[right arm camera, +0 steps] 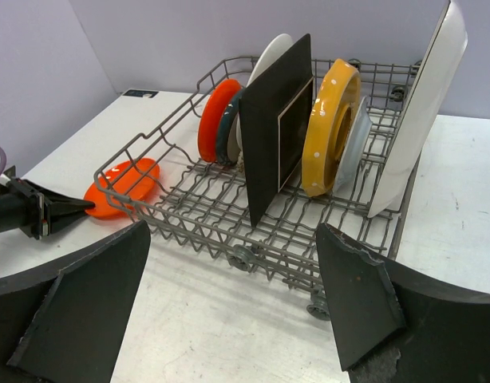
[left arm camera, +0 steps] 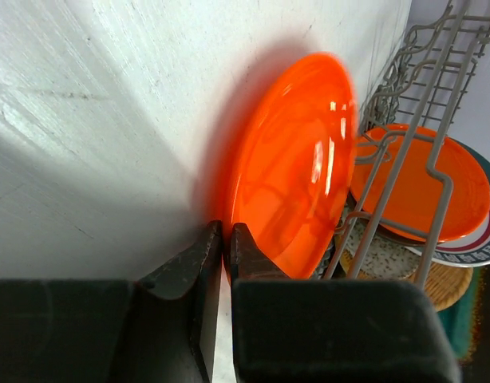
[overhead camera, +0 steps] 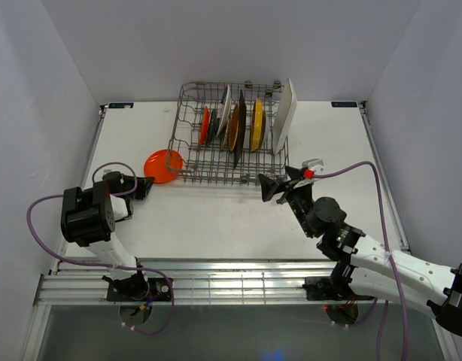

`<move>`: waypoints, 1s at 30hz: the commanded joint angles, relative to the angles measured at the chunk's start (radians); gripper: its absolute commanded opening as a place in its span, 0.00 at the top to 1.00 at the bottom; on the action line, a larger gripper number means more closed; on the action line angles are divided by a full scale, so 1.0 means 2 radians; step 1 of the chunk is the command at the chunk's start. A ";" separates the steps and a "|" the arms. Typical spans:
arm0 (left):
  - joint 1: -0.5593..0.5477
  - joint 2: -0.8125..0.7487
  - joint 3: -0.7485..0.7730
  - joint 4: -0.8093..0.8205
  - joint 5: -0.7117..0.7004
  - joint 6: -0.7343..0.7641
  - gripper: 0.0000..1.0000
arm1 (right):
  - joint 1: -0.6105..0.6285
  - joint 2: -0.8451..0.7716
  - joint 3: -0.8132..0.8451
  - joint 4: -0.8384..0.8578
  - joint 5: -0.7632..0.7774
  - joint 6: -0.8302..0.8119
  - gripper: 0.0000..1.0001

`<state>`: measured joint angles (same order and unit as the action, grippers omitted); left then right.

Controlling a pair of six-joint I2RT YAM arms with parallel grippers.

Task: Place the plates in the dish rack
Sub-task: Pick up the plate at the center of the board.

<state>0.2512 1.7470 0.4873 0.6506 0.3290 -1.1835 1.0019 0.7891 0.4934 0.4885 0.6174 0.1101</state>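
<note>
A loose orange plate (overhead camera: 163,165) lies on the table against the left side of the grey wire dish rack (overhead camera: 187,113). My left gripper (overhead camera: 144,186) is shut on this plate's near rim (left arm camera: 301,167), with its tips (left arm camera: 226,231) pinching the edge. The rack holds several upright plates: orange (right arm camera: 217,120), teal (right arm camera: 227,136), white round (right arm camera: 269,60), dark square (right arm camera: 277,128), yellow (right arm camera: 333,120), pale blue (right arm camera: 358,140) and a white rectangle (right arm camera: 420,112). My right gripper (overhead camera: 280,184) is open and empty, just in front of the rack's near right side (right arm camera: 231,231).
The rack's front rows of tines (right arm camera: 189,199) hold nothing. The rack stands on small wheels (right arm camera: 243,257). White walls close the table in at the left, back and right. A purple cable (overhead camera: 110,167) loops beside the left arm.
</note>
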 commanded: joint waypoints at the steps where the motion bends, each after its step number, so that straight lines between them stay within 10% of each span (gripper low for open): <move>1: -0.003 -0.007 0.001 0.010 -0.010 0.005 0.83 | 0.001 0.000 0.001 0.021 -0.001 0.006 0.10; 17: 0.014 -0.134 -0.075 -0.005 -0.073 0.003 0.91 | 0.001 0.015 0.004 0.020 -0.009 0.010 0.10; 30: 0.018 -0.291 -0.069 -0.175 -0.191 0.061 0.96 | 0.001 0.021 0.006 0.019 -0.025 0.016 0.10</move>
<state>0.2817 1.2247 0.3294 0.3756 0.0235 -1.0943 1.0019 0.8268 0.4934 0.4885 0.5797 0.1280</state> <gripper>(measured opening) 0.176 0.900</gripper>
